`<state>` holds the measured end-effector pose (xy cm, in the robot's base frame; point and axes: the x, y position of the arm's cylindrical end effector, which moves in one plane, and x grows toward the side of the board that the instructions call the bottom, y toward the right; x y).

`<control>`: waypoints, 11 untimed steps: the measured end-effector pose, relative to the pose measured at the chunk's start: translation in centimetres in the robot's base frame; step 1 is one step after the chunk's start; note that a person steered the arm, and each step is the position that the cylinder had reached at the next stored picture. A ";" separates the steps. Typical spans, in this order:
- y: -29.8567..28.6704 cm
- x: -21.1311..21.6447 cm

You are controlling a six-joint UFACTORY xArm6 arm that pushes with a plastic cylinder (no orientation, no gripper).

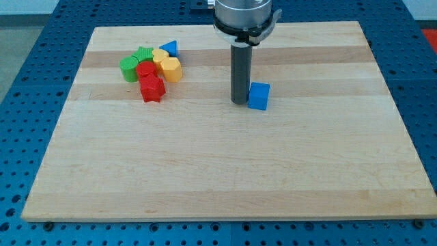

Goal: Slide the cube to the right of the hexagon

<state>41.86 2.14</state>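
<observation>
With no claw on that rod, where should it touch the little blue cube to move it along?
It can't grip, only push. My tip stands at the blue cube, on its face toward the view's left. The yellow hexagon block lies in the cluster toward the view's upper left, so pushing there likely drives the cube away. Probably better: circle to the face toward the view's right and press its flat middle.

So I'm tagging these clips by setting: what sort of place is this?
Probably a robotics lab bench: a pale wooden board lies on a blue perforated metal table, small coloured plastic blocks, like the blue cube, sit on it, and my tip rests just left of that cube.
</observation>
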 end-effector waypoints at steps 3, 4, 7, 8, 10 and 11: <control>8.2 0.4; 3.7 -3.1; 6.5 1.9; 2.5 1.8; -0.1 -1.7; -0.4 -0.9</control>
